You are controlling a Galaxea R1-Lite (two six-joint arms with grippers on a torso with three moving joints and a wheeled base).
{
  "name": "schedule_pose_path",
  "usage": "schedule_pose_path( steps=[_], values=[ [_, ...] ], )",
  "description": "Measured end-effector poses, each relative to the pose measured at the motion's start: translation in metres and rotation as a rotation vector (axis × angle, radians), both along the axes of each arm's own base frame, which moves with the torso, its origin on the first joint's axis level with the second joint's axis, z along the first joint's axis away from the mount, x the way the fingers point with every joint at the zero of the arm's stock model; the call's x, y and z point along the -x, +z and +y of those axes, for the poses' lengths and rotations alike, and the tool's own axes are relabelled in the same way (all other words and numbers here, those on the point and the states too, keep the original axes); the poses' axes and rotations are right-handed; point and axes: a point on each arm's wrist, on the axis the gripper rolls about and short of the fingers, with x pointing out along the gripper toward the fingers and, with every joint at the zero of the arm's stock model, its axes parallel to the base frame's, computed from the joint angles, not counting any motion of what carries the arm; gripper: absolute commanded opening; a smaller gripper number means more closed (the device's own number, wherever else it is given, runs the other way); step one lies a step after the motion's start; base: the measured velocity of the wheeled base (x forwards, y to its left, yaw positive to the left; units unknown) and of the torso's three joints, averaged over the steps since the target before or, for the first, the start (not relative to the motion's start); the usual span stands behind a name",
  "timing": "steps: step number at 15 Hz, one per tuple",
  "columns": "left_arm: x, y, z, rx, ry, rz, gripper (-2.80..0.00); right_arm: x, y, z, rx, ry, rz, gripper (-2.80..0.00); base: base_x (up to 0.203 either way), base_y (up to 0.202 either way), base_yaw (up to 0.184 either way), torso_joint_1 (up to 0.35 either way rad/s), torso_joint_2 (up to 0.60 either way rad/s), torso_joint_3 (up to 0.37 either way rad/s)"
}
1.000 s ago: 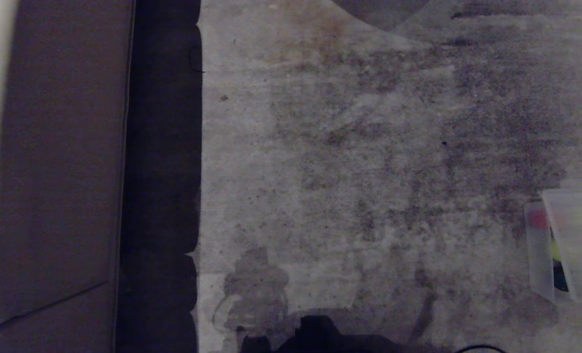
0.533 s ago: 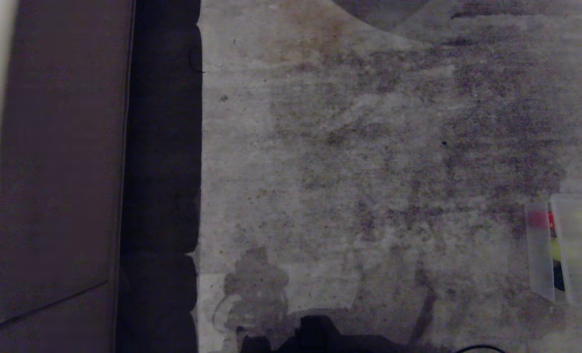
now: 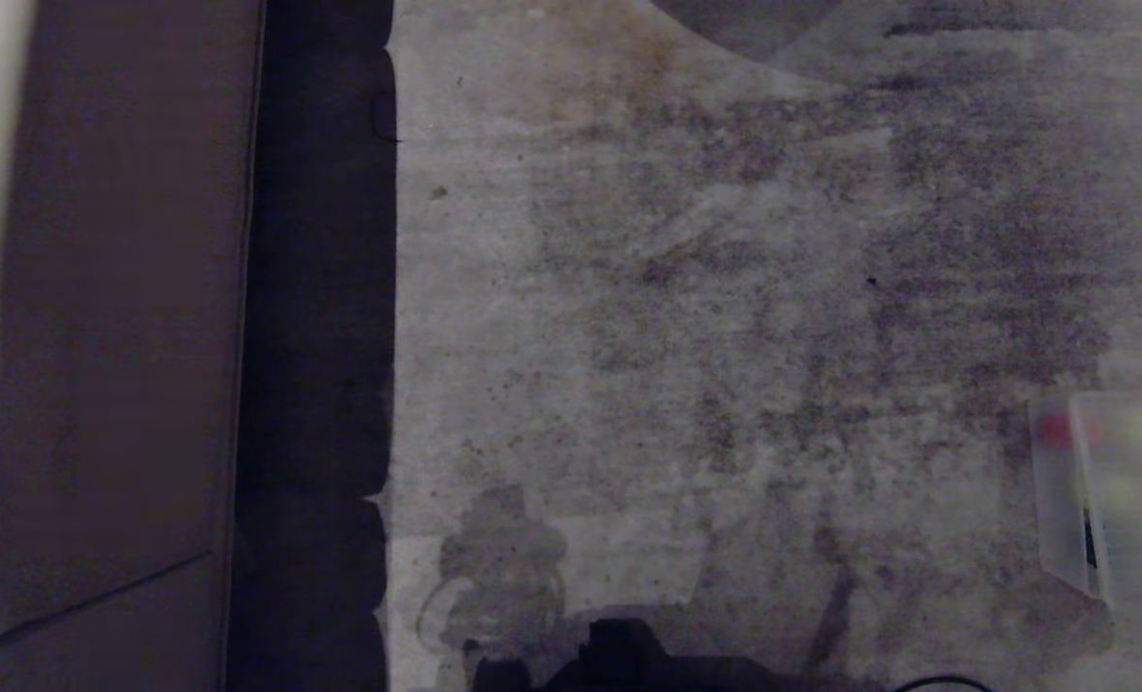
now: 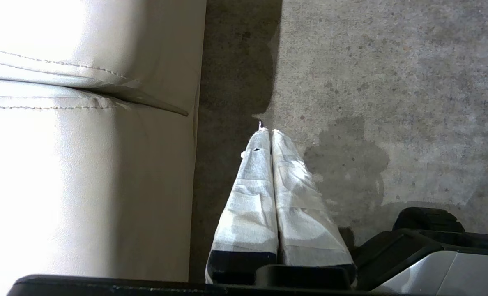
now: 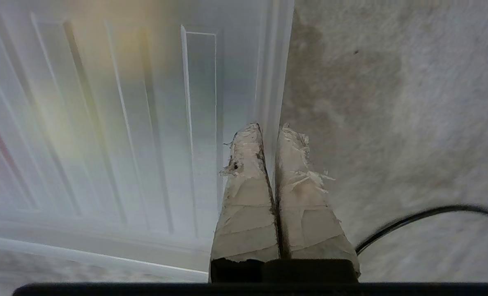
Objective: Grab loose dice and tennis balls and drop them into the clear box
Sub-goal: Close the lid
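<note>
the left end effector (image 4: 270,133) hangs parked beside the pale sofa (image 4: 84,164), fingers pressed together on nothing. further right, at the head view's edge, the clear box (image 3: 1061,509) sits on the floor (image 3: 677,336) under its ribbed lid (image 5: 104,123) (coloured blurs inside). the right end effector (image 5: 270,129), pressed together and empty, hovers at the lid's rim; with the lid on, anything dropped would likely bounce off, and a nudge could shove the box.

No text, label, brand, number or sign can be read on anything in these views.
</note>
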Motion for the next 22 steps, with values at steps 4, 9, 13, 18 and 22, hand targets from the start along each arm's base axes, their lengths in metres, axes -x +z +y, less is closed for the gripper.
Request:
schedule_pose_path(
  steps=[4,9,13,18,22],
  values=[
    [0.0,0.0,0.0,0.0,0.0,0.0,-2.8,-0.0008,-0.0058,0.0002,0.003,0.01,0.007,-2.8,0.0,0.0,0.0,0.0,0.0,0.0],
    [0.0,0.0,0.0,0.0,0.0,0.0,-2.8,-0.0053,-0.0087,0.0015,0.003,0.022,0.007,-2.8,0.0,0.0,0.0,0.0,0.0,0.0],
    [0.0,0.0,0.0,0.0,0.0,0.0,-2.8,-0.0079,-0.0086,-0.0001,0.025,0.028,-0.003,0.0,0.0,0.0,0.0,0.0,0.0,0.0],
    [0.0,0.0,0.0,0.0,0.0,0.0,-2.8,-0.0096,-0.0064,-0.0031,0.115,0.061,-0.009,0.0,0.0,0.0,0.0,0.0,0.0,0.0],
    [0.0,0.0,0.0,0.0,0.0,0.0,-2.8,-0.0001,-0.0014,0.0036,0.13,0.083,0.017,0.0,0.0,0.0,0.0,0.0,0.0,0.0]
  ],
)
